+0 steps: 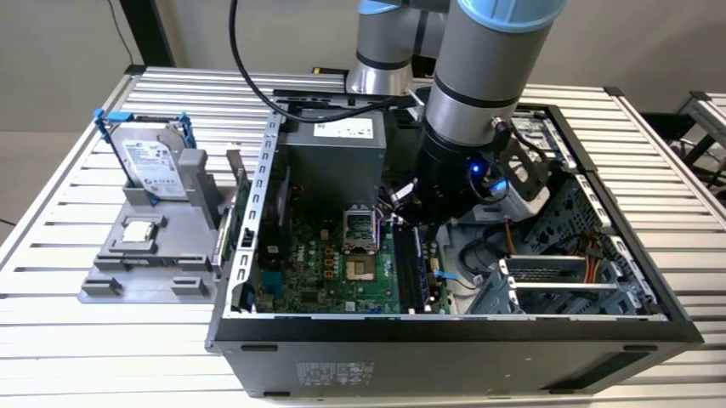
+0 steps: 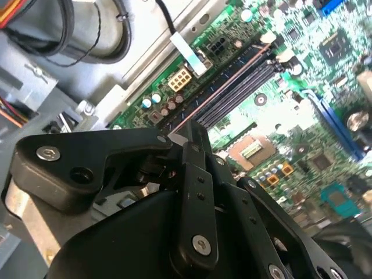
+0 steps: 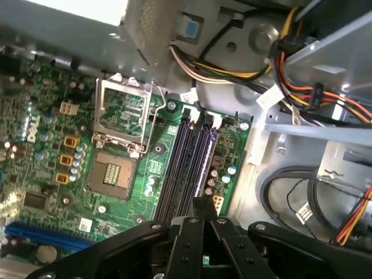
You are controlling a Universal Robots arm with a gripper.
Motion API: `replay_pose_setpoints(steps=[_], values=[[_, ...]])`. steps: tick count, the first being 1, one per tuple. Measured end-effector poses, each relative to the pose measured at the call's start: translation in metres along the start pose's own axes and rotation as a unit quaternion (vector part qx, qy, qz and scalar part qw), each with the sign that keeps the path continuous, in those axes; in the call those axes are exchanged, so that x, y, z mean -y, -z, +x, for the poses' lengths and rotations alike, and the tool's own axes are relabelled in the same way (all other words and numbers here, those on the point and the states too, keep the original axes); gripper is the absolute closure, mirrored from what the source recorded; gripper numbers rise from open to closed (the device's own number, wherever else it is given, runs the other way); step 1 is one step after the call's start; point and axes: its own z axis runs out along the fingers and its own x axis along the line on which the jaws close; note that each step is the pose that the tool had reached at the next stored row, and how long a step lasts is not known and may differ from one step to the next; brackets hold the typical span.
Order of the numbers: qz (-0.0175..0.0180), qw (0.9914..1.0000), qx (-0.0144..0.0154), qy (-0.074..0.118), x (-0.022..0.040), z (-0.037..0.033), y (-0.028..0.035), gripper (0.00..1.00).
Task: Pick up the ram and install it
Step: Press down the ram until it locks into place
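Gripper: black two-finger gripper (image 1: 414,223) lowered inside the open black computer case (image 1: 454,327), above the green motherboard (image 1: 329,272).
Fingers: pressed together in both wrist views, clenched on a thin edge-on board.
Ram: long narrow dark memory stick (image 2: 187,135), upright between the fingertips, over the black memory slots (image 3: 189,163).
Slots: beside the open silver processor socket (image 3: 122,116).

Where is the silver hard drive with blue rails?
At the exterior view's left, the silver hard drive stands upright in a grey plastic holder on the slatted metal table.
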Motion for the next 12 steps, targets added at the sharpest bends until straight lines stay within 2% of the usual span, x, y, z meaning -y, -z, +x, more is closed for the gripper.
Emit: replay_pose_setpoints(steps=[3, 6, 9, 12], values=[[-0.0004, 0.99963, 0.0003, 0.027, 0.0, 0.0, -0.0001, 1.0], [-0.0007, 0.99864, 0.0004, 0.052, 0.0, 0.0, 0.0, 1.0], [-0.001, 0.99701, 0.0006, 0.077, 0.0, 0.0, 0.0, 1.0], [-0.0014, 0.99469, 0.0008, 0.103, 0.0, 0.0, 0.0, 1.0]])
